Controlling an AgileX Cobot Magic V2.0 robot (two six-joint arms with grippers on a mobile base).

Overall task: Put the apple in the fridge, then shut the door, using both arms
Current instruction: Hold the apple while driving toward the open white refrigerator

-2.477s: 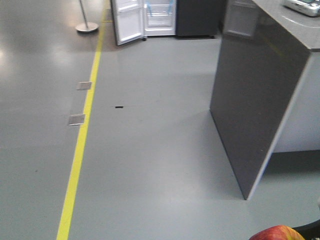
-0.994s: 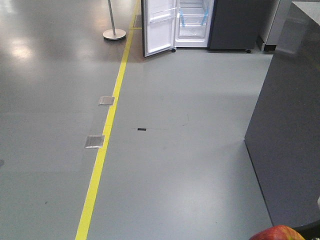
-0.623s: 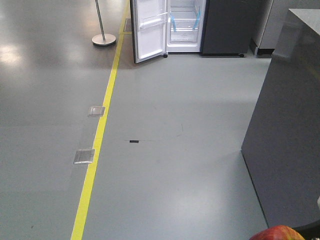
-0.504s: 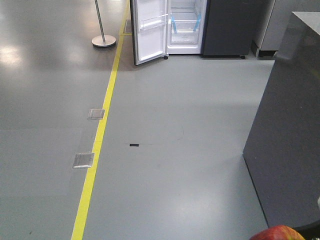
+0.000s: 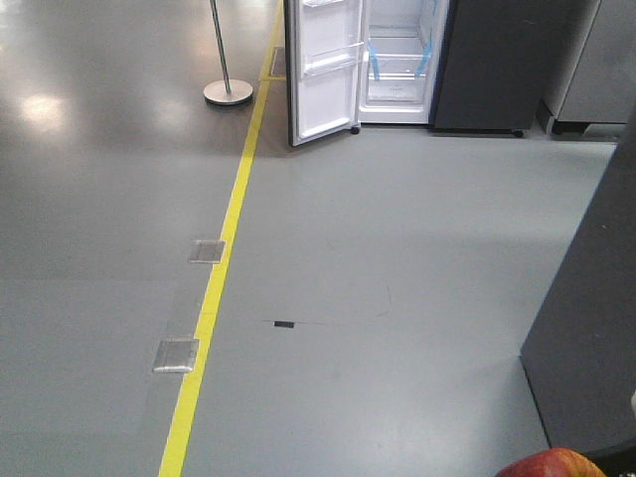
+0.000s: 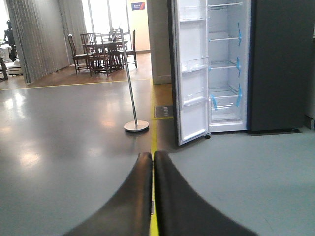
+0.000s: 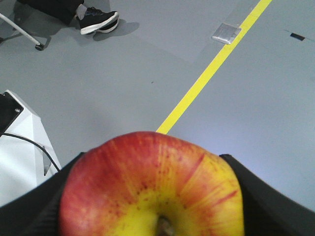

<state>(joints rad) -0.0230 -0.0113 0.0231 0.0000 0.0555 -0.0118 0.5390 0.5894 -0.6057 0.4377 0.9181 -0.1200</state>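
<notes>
right fingers [image 7: 278,206]: clamped on the apple [image 7: 152,191], one black finger on each side of it; stem dimple faces the wrist camera
apple: red, yellow around the stem; held above the floor, not in the fridge; its top also pokes into the near right corner of the front view
left fingers [image 6: 135,196]: pressed together, tips touching, nothing between them; pointed toward the fridge [image 6: 226,64]
fridge: at the far side of the floor, well apart from both sets of fingers; white inside, white shelves, blue tape strips [image 6: 238,64] along the right inner wall
door [image 6: 192,73]: swung wide open, left of the compartment; white inner face with clear bins turned this way
dark panel [image 6: 275,64]: directly right of the open compartment, touching it
post [image 6: 129,83]: thin metal pole on a round base, left of the door, just beside the yellow line
yellow line [image 5: 224,278]: runs near to far over the grey floor, toward the foot of the door
floor plates [image 5: 207,251]: two square metal plates against the left edge of the line, one nearer, one farther
black mark [image 5: 285,324]: small, on the floor right of the line, between the two plates in depth
grey cabinet [image 5: 596,328]: near right, dark side panel fills that edge
chairs and table [image 6: 101,49]: far left, beyond the post, by bright windows
shoe [image 7: 98,22]: black, white sole, on the floor, far left in the right wrist view
white box [image 7: 19,142]: near left in the same view, black cable across it
</notes>
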